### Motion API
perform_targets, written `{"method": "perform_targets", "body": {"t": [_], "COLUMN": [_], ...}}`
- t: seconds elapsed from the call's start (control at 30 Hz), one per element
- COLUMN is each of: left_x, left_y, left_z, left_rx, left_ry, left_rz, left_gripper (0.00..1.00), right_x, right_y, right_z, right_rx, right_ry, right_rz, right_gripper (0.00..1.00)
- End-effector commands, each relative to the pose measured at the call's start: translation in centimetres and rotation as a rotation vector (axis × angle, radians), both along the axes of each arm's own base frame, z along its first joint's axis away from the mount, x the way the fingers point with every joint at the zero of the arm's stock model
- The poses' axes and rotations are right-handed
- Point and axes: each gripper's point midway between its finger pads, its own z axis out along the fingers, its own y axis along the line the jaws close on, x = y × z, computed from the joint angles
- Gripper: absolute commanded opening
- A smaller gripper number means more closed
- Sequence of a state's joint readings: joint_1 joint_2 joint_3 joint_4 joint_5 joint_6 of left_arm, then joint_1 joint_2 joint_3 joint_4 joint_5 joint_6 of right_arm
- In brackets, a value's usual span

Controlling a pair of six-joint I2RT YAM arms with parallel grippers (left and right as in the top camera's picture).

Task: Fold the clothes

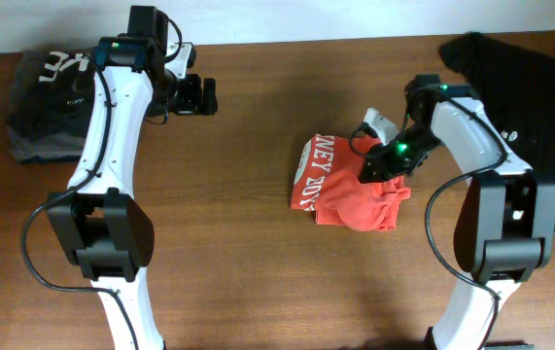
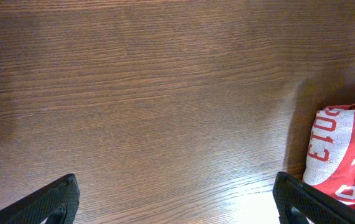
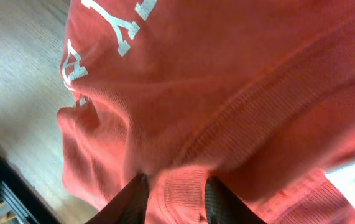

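worktop [image 1: 258,282]: brown wood grain is seen from above, with one arm at each side.
T-shirt [image 1: 335,185]: a red-orange shirt with white block lettering is laid bunched and partly folded right of the worktop's middle, with the lettered part turned toward the left edge.
right pincer [image 1: 382,163]: it is lowered onto the T-shirt's right side. In the wrist view a ridge of ribbed red cloth lies between its two narrow, part-open fingers [image 3: 133,199].
left pincer [image 2: 177,205]: it is held near the far edge, well apart from the T-shirt. Its jaws are spread wide over bare wood and nothing is gripped.
dark grey garment [image 1: 49,107]: it is heaped at the far left corner.
black garment [image 1: 510,68]: it is piled at the far right corner.
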State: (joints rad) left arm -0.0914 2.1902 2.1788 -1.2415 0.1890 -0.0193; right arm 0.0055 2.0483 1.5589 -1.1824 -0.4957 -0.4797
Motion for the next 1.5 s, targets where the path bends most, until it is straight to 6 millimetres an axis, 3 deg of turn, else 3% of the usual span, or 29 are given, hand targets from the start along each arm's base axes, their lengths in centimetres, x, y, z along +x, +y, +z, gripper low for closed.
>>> {"method": "perform_targets", "body": {"t": [0.0, 0.17, 0.47, 0.53, 0.6, 0.73, 0.97, 1.17, 1.2, 1.3, 1.47], "left_x": [0.2, 0.2, 0.2, 0.2, 0.2, 0.2, 0.2, 0.2, 0.2, 0.2, 0.1], "left_y": [0.0, 0.0, 0.0, 0.0, 0.0, 0.0, 0.0, 0.1, 0.1, 0.1, -0.3], "left_z": [0.1, 0.1, 0.1, 0.1, 0.1, 0.1, 0.1, 0.0, 0.0, 0.0, 0.0], "left_rx": [0.011, 0.011, 0.011, 0.011, 0.011, 0.012, 0.012, 0.018, 0.018, 0.018, 0.011], "left_ry": [-0.008, -0.007, -0.008, -0.008, -0.008, -0.008, -0.008, -0.008, -0.008, -0.008, -0.006], "left_rz": [-0.015, -0.015, -0.015, -0.015, -0.015, -0.015, -0.015, -0.013, -0.013, -0.013, -0.021], "left_gripper": [0.99, 0.99, 0.99, 0.99, 0.99, 0.99, 0.99, 0.99, 0.99, 0.99, 0.99], "right_x": [-0.5, 0.0, 0.5, 0.5, 0.5, 0.5, -1.3, -1.0, -1.0, -1.2, -0.9], "right_y": [0.1, -1.6, -1.6, -1.6, -1.6, -2.0, -5.5, -8.7, -8.9, -9.4, -9.6], "right_z": [0.2, -0.6, -0.7, -0.7, -0.7, -0.5, 2.1, 1.3, 1.2, 1.1, 2.0], "right_rx": [-0.022, -0.130, -0.135, -0.135, -0.135, -0.138, -0.153, -0.154, -0.154, -0.174, -0.185], "right_ry": [-0.022, -0.026, -0.048, -0.047, -0.047, -0.026, 0.157, 0.181, 0.182, 0.182, 0.183], "right_rz": [0.033, -0.003, -0.003, -0.003, -0.004, -0.052, -0.344, -0.500, -0.504, -0.509, -0.526], "right_gripper": [0.32, 0.31, 0.31, 0.25, 0.04, 0.04, 0.04, 0.04, 0.07, 0.37, 0.42]}}
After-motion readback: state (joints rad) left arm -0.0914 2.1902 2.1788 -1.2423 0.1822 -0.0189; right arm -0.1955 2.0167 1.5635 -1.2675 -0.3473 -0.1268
